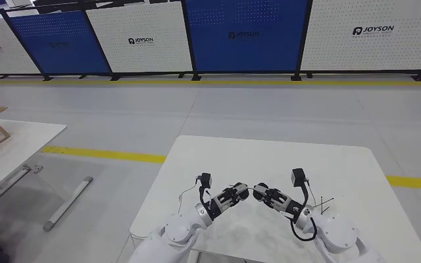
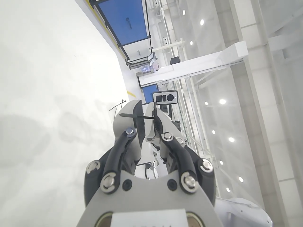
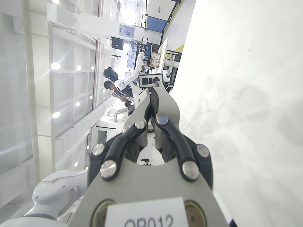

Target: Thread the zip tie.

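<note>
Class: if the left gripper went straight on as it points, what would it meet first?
Probably the right gripper, facing it tip to tip, or the zip tie crossing there; depth unclear.

Beyond the far edge of the tabletop (image 1: 263, 158) you have four printed partition panels. The white panel (image 1: 141, 41) carries a dark logo and a word in capitals at its middle. The blue panel (image 1: 243, 35) beside it bears the same mark, and so does the far white panel (image 1: 373, 29). The mark on the left blue panel (image 1: 58, 45) is too faint to read.

On the right wrist's mount plate (image 3: 151, 190), your white label (image 3: 144, 213) holds a short code of large dark letters and digits, partly out of view. On the left wrist's label (image 2: 148, 218) you can barely make out a trace of print. The poster (image 3: 126, 31) on the white beam (image 3: 90, 22) is too small to read.
</note>
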